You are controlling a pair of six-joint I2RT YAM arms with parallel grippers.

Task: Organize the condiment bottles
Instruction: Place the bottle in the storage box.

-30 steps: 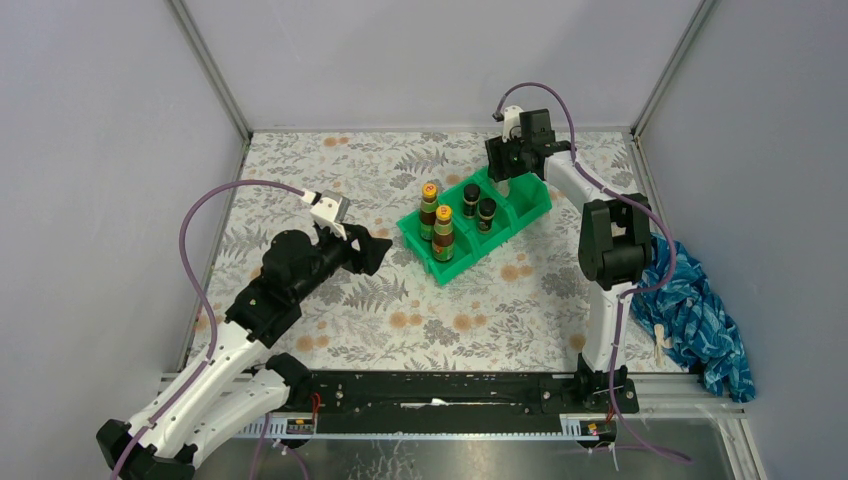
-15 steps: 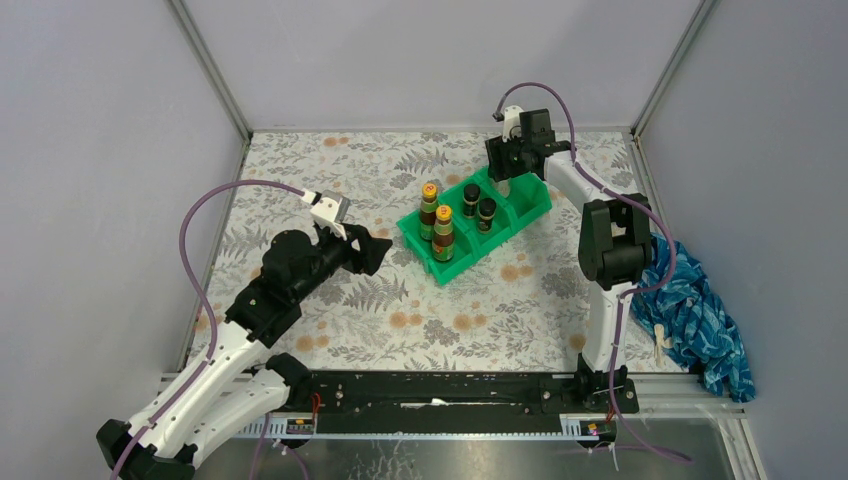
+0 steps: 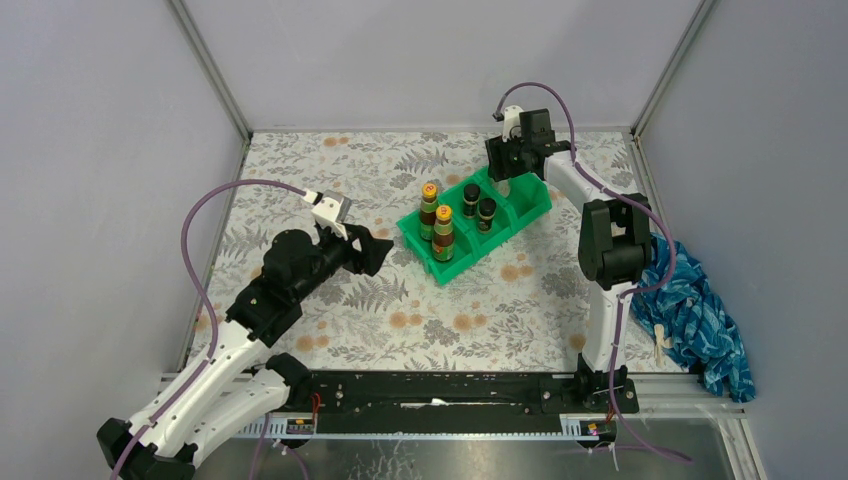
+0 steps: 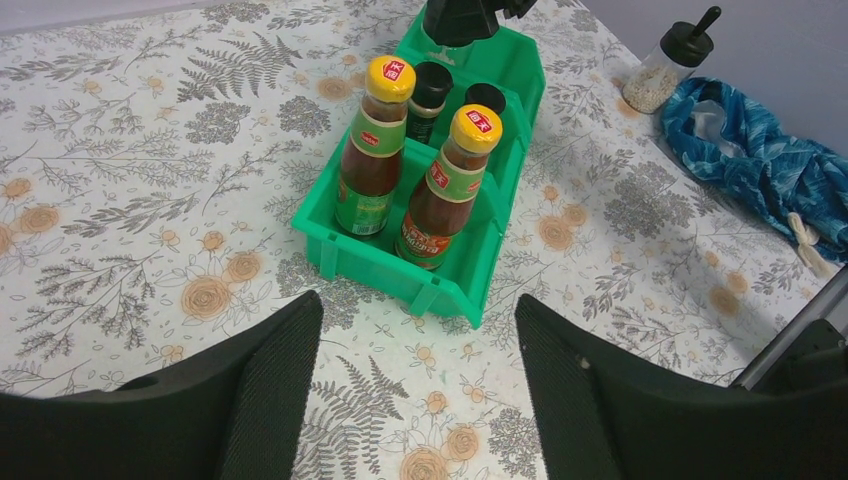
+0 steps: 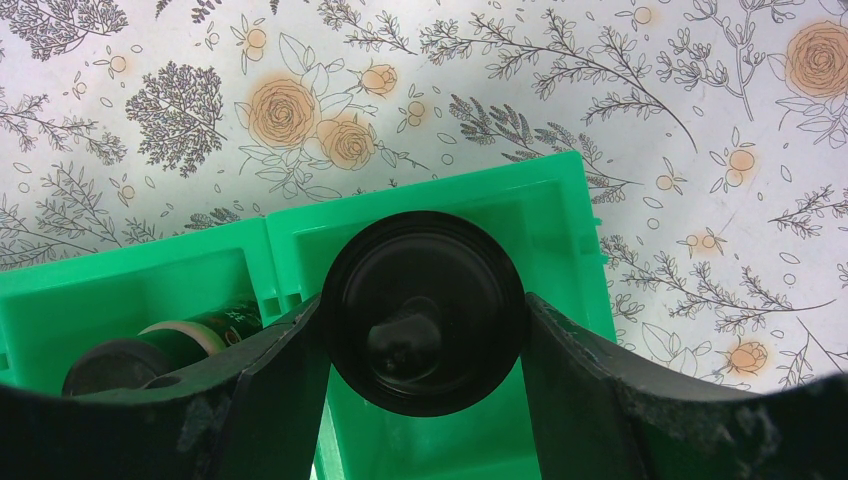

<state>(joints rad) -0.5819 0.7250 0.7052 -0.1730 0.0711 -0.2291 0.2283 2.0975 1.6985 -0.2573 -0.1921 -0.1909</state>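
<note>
Tabletop (image 4: 120, 200) carries a green bin (image 4: 395, 280). Two yellow-capped brown bottles (image 4: 372, 160) stand upright in one end compartment, and two black-capped dark jars (image 4: 428, 90) stand in the middle one. Right pincer (image 5: 422, 318) pinches a black-lidded jar (image 5: 425, 280) by its lid at the other end compartment. Left pincer (image 4: 415, 320) hangs spread and empty, facing the bin. Another clear jar (image 4: 672, 62) stands beside the blue cloth (image 4: 770, 160).

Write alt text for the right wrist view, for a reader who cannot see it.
The right gripper clasps a black-lidded jar by its lid, over the end compartment of a green bin. A dark-capped jar shows in the next compartment, and a floral tablecloth lies beyond.
</note>
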